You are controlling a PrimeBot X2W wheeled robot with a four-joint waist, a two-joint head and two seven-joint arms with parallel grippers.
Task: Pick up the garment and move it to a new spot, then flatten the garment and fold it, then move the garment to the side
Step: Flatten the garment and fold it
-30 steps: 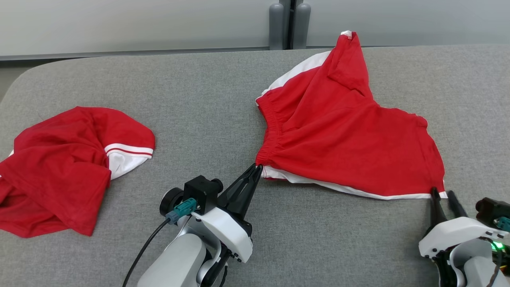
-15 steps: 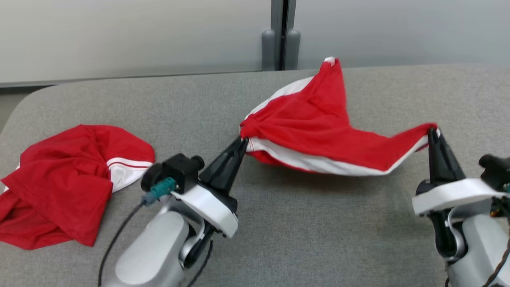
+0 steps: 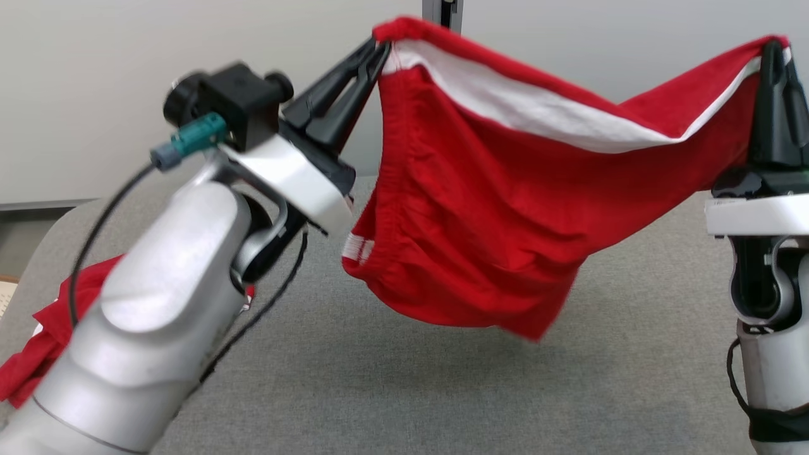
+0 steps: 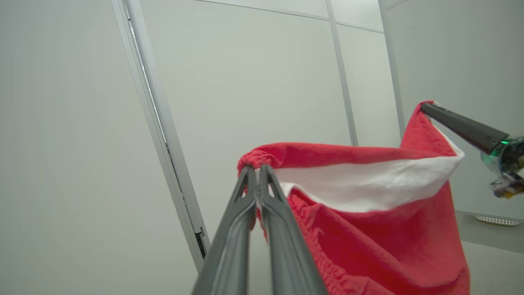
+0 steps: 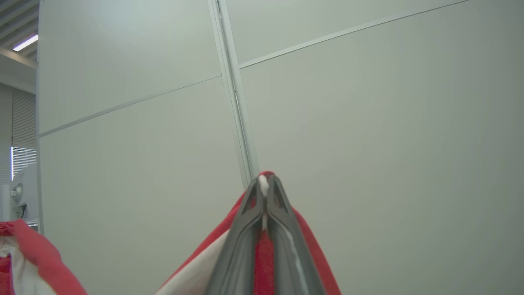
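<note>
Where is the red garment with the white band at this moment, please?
In the head view the garment hangs above the grey table, strung between the left tool at its upper left corner and the right tool at its upper right.

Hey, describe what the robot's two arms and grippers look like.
The left gripper and right gripper each have two long, tapered black fingers on a white housing, with a rounded silver-grey forearm. The left wrist carries a black camera block with a teal connector and thin black cable.
</note>
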